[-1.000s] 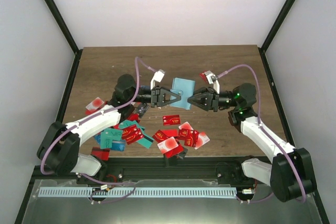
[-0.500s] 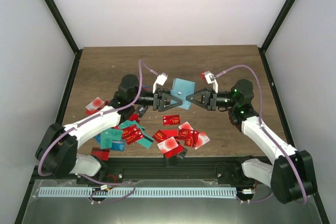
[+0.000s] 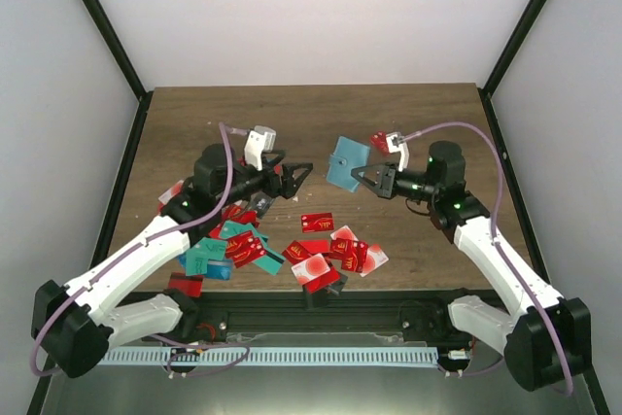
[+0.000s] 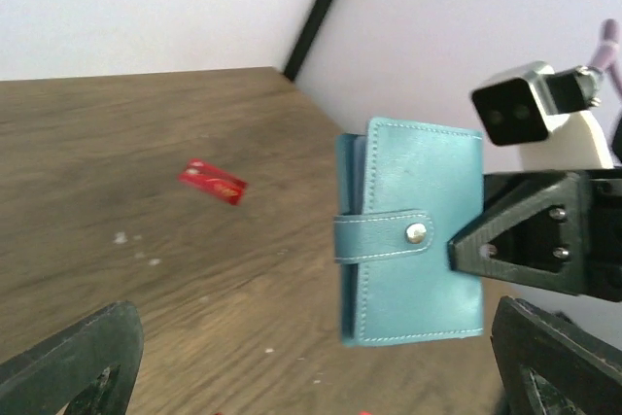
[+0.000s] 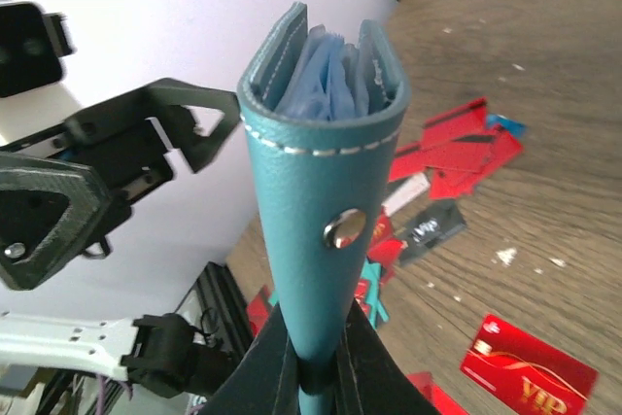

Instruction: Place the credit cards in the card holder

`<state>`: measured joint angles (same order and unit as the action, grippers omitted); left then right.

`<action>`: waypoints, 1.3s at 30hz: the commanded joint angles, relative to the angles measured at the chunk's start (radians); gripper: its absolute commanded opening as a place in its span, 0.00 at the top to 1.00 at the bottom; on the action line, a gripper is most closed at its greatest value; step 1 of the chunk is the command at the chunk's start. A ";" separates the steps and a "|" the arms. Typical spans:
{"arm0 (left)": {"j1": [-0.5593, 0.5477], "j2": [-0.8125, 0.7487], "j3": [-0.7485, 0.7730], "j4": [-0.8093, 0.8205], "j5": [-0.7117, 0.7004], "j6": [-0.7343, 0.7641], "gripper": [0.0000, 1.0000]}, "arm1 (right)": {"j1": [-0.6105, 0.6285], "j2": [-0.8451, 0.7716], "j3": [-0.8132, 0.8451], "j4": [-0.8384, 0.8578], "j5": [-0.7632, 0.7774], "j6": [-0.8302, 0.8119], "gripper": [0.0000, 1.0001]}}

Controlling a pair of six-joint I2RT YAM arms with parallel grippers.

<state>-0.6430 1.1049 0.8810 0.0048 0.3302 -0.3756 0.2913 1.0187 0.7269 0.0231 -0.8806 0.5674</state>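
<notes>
Many credit cards (image 3: 321, 252) lie scattered on the near side of the card holder (image 3: 344, 160). The right gripper (image 3: 358, 176) pinches it up in the air. Beside it, the left gripper (image 3: 299, 179) is spread wide. Best to hold it tight and still while unsnapping the strap (image 4: 384, 233).

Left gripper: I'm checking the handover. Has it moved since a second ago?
Yes. The left gripper has drawn back leftward, off the card holder. It is now left of the red card lying apart above the pile, jaws open.

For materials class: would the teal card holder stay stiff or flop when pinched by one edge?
Probably fairly stiff: the card holder stands flat in the right gripper, no sag. Its snapped strap likely keeps it closed.
</notes>
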 commanded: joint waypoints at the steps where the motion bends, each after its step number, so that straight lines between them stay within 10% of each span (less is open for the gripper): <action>1: 0.000 -0.016 -0.062 -0.013 -0.201 0.018 0.00 | 0.006 0.035 0.041 -0.095 0.093 -0.032 0.99; 10: 0.000 0.035 -0.114 0.159 -0.001 -0.050 0.00 | 0.007 0.068 0.046 -0.143 0.128 -0.039 0.99; 20: -0.132 0.306 0.202 -0.261 -0.244 0.063 0.03 | 0.039 0.120 0.087 -0.233 0.213 -0.058 0.99; 39: -0.201 0.425 0.319 -0.315 -0.350 0.061 0.21 | 0.074 0.124 0.104 -0.243 0.161 -0.073 0.99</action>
<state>-0.8379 1.5169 1.1599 -0.3035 -0.0063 -0.3115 0.3527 1.1519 0.7891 -0.2222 -0.6888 0.5091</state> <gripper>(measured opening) 0.790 0.062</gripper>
